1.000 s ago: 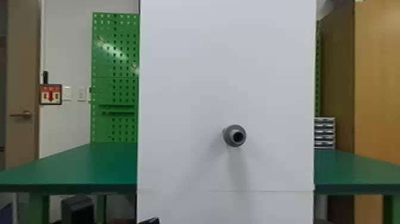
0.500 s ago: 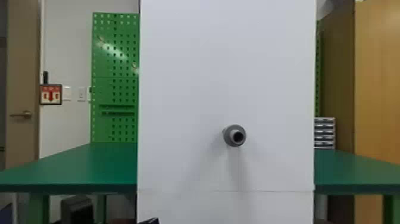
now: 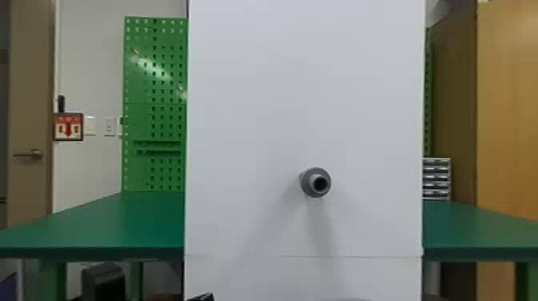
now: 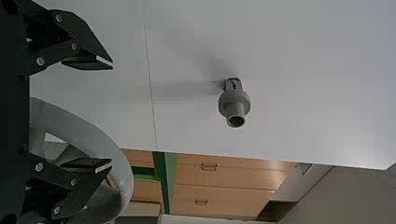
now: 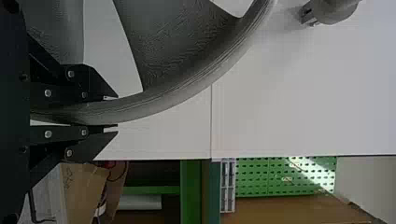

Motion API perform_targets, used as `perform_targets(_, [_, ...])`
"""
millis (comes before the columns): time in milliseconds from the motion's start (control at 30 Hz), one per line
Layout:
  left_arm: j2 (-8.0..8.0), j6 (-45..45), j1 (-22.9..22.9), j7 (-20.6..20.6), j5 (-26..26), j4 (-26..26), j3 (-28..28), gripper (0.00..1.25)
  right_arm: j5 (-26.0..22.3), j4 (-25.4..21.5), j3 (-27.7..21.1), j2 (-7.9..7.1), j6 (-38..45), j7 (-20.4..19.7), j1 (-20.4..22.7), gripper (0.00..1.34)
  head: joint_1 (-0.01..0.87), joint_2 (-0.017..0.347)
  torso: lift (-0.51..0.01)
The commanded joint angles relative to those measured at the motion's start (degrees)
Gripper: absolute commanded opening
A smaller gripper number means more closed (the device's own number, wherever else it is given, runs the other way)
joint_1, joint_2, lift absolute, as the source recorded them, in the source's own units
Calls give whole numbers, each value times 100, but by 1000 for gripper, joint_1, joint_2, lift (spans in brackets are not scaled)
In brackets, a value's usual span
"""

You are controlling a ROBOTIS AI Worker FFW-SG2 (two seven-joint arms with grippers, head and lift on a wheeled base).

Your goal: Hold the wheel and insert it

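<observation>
In the head view a black tip of my left gripper (image 3: 203,297) shows at the bottom edge, left of centre. The left wrist view has the left gripper (image 4: 112,114) with its fingers wide apart and nothing between them; the wheel (image 4: 81,123) curves behind the lower one. My right gripper (image 5: 116,112) is closed on the rim of the grey wheel (image 5: 187,86), a finger on either side. A grey stepped shaft (image 3: 316,182) with a hollow end sticks out of the white panel (image 3: 256,100). The wheel is apart from the shaft (image 4: 234,102), below it.
Behind the panel, a green table (image 3: 112,224) extends to both sides. A green pegboard (image 3: 154,120) stands at the back left, small drawers (image 3: 436,178) and a wooden cabinet (image 3: 508,112) at the right. A dark boxy object (image 3: 104,280) is low at the left.
</observation>
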Motion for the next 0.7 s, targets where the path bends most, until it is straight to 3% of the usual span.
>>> perform_targets(0, [0,1,0,3,5,-7,-6,746,11,-318,33,-1,400,0,-85,275,0,12,-492])
perform_targets(367, [9,1,-9,3,-4,2,-15,746,-24,-1171,51,-9,1640,0,-296,275,0,12,-492])
perform_targets(667, [9,1,-18,3,-4,2,-24,746,-68,-1637,103,-124,2404,0,-516,275,0,12,-492])
